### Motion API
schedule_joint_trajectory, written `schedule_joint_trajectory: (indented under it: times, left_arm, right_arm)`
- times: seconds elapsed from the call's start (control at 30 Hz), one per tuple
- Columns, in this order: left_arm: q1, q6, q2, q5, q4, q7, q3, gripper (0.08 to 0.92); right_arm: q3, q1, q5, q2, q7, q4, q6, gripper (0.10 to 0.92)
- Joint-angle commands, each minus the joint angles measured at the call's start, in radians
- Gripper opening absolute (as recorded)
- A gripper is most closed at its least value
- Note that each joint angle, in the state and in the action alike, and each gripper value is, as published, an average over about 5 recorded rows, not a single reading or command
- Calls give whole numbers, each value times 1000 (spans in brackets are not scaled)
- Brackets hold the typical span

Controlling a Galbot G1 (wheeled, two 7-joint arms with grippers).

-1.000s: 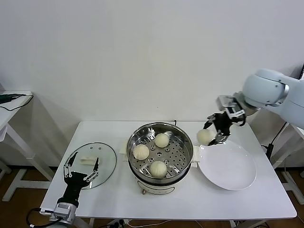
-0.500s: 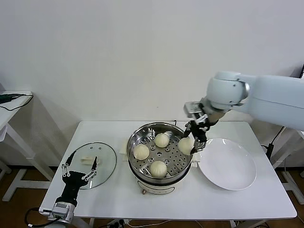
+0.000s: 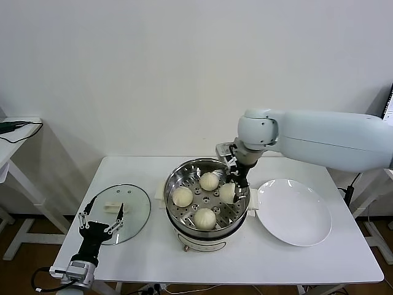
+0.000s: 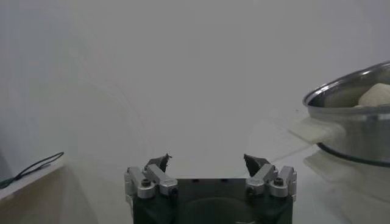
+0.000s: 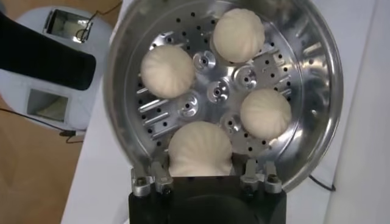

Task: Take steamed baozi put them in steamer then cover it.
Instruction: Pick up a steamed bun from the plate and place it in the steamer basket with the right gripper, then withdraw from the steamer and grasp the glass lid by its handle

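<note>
The steamer [image 3: 174, 182] stands mid-table on its white base. Three steamed baozi [image 3: 209, 180] [image 3: 182, 196] [image 3: 204, 217] lie on its perforated tray. My right gripper [image 3: 234, 184] reaches into the steamer's right side and is shut on the fourth baozi [image 3: 228, 193], at or just above the tray. In the right wrist view this baozi [image 5: 200, 149] sits between my fingers, with the other three [image 5: 167, 71] beyond it. The cover [image 3: 136, 211] lies flat on the table left of the steamer. My left gripper [image 3: 102, 222] is open and empty at the cover's near edge.
An empty white plate [image 3: 293, 212] lies right of the steamer. The left wrist view shows the open left gripper [image 4: 207, 162] and the steamer's wall [image 4: 353, 125] off to one side. A white side table [image 3: 12, 132] stands at the far left.
My right gripper carried the baozi from above the plate's edge leftward over the steamer rim and lowered it to the tray's right side. The left arm hardly moved.
</note>
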Motion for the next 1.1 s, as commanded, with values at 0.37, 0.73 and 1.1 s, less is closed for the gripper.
schedule_joint_trajectory:
  times: [0.37, 0.73, 1.1]
  left_arm:
    - [-4, -3, -6, -6, 17, 5, -14, 823]
    - [-4, -1, -7, -8, 16, 5, -15, 823]
    - [-8, 7, -6, -8, 13, 2, -14, 823]
  right_arm:
    - [30, -93, -56, 99, -12, -114, 1, 704]
    - [41, -92, -44, 80, -17, -100, 3, 761]
    - [129, 27, 36, -137, -56, -22, 18, 823]
